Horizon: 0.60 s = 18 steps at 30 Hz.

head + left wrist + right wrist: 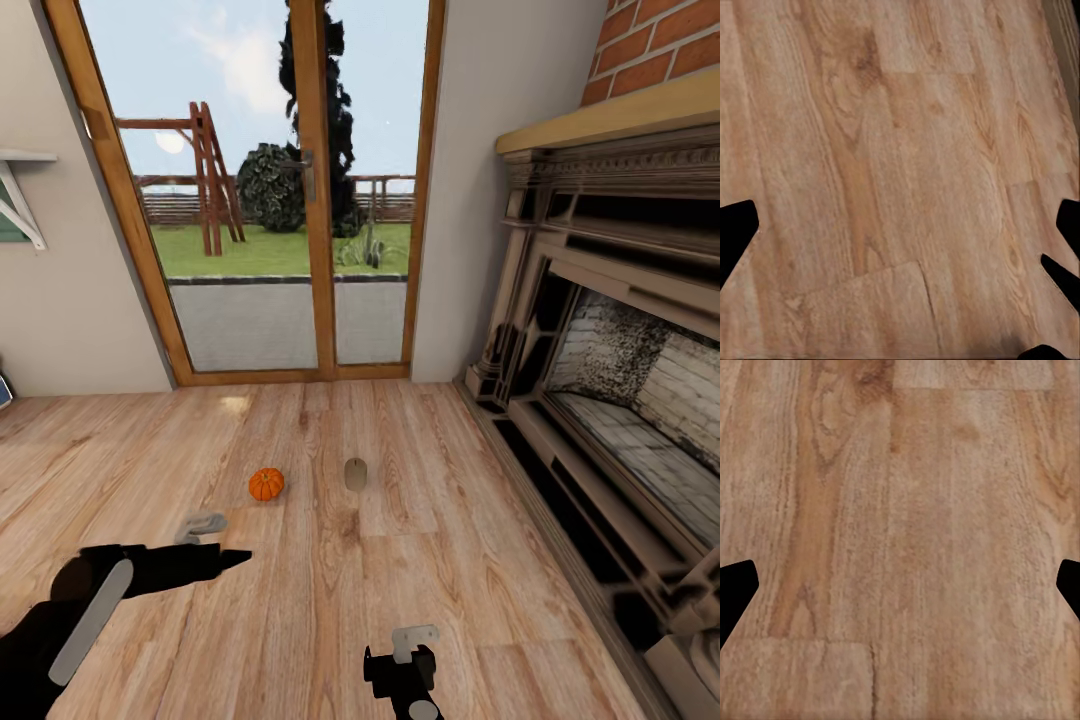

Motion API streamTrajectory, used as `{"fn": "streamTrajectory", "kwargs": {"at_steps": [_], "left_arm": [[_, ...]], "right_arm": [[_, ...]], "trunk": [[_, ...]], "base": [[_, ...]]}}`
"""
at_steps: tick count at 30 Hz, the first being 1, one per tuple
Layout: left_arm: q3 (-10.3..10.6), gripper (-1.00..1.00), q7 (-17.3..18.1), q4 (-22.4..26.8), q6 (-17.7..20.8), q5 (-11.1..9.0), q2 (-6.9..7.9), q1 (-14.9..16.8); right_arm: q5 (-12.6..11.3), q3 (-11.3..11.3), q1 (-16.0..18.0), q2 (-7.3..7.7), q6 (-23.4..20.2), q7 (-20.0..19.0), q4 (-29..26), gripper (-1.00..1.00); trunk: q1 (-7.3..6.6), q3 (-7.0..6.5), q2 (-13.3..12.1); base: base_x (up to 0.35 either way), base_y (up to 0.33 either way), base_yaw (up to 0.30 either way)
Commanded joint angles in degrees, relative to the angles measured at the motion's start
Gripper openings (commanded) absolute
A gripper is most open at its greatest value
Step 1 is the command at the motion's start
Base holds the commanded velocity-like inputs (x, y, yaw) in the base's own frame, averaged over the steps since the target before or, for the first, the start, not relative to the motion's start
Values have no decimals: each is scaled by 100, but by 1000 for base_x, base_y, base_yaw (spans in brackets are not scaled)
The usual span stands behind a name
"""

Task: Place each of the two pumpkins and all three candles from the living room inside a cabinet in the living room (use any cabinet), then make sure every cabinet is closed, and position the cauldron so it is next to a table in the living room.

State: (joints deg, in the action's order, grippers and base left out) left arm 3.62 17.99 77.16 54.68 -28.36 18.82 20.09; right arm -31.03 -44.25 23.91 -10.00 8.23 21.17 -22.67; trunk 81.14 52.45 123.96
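Progress check: collecting looks barely begun, judging by what lies loose. One pumpkin sits on the bare wood floor in front of the glass door, and just to its right, a little apart, stands one squat grey-brown candle; neither is stowed. No cabinet, cauldron or table can be seen from here, so their state cannot be judged, and the other pumpkin and two candles remain to be found. Stone-coloured fireplace runs along the right wall. Left arm: reaches low and forward over the planks, left gripper pointing to the right and down at bare floor; its wrist camera has dark fingertips at both edges with only floor between, so the claw is spread wide and empty. Right arm: tucked close to the body, right gripper aimed down at the boards; its fingertips likewise sit at the frame edges, wide apart, nothing held. Probable next step: drive closer, then grasp pumpkin or candle.
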Motion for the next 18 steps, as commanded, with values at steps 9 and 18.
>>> {"fn": "streamTrajectory", "kwargs": {"at_steps": [9,18], "left_arm": [[82,100,-551,8,2,43,-115,-184],[77,100,-548,17,-189,49,-193,-219]], "right_arm": [[-163,-159,33,0,60,134,136,100],[-139,-171,-17,0,51,115,150,100]], "trunk": [[-1,5,2],[-1,5,2]], "base": [[98,0,0],[70,0,0]]}}
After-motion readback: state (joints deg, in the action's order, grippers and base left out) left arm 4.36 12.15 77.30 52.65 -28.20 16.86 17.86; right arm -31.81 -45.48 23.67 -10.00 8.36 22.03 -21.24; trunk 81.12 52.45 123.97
